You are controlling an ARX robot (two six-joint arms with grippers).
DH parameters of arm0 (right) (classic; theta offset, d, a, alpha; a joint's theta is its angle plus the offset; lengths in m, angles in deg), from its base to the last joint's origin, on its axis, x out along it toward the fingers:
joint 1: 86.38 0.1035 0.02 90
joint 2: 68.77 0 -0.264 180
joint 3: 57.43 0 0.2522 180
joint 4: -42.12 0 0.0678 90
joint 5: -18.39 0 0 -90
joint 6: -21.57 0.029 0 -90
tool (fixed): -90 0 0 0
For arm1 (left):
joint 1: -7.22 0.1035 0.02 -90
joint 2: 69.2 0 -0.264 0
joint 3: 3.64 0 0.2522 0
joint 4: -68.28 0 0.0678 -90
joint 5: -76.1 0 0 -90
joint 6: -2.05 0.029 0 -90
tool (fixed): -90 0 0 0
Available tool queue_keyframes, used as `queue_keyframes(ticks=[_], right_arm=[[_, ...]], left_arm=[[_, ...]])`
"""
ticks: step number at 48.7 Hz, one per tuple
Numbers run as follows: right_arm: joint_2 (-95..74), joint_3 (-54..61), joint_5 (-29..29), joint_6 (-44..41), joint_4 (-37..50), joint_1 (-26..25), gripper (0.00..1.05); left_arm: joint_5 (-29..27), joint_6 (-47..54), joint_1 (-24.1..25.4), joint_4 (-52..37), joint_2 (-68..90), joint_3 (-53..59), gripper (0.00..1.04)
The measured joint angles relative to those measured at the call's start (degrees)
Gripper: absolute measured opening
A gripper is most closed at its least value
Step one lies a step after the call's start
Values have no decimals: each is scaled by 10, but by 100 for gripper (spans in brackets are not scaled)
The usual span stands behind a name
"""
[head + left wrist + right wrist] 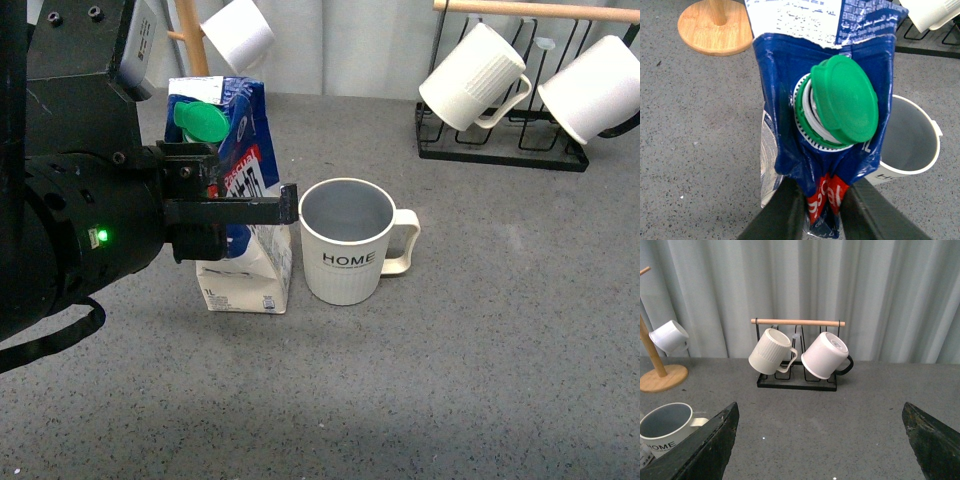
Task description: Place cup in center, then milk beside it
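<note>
The cream ribbed cup (349, 240) marked "HOME" stands upright mid-table, its handle pointing right. Directly to its left, and almost touching it, the blue and white milk (248, 240) carton rests on the table with its green cap (201, 120) at the top. My left gripper (235, 205) is shut on the carton's upper part; from the wrist, its fingers (785, 210) pinch the folded top of the milk (825, 145) below the cap, with the cup (912, 145) behind it. My right gripper (822, 440) is open and wide, holding nothing, and the cup (667, 427) shows low at the side of its view.
A black wire rack (500, 150) with a wooden bar holds white mugs (473, 78) at the back right. A wooden mug tree (190, 35) with a hanging mug (238, 32) stands behind the milk; its round base (715, 30) shows in the left wrist view. Grey curtain behind.
</note>
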Motion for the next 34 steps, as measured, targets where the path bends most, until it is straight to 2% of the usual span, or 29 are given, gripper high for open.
queue_keyframes(ticks=[10, 22, 34], right_arm=[[0, 0, 0, 0, 0, 0, 95], [0, 0, 0, 0, 0, 0, 95], [0, 0, 0, 0, 0, 0, 95]], left_arm=[[6, 0, 6, 21, -11, -3, 62], [-1, 0, 12, 35, -75, -4, 98], [-20, 15, 54, 10, -156, 8, 98]])
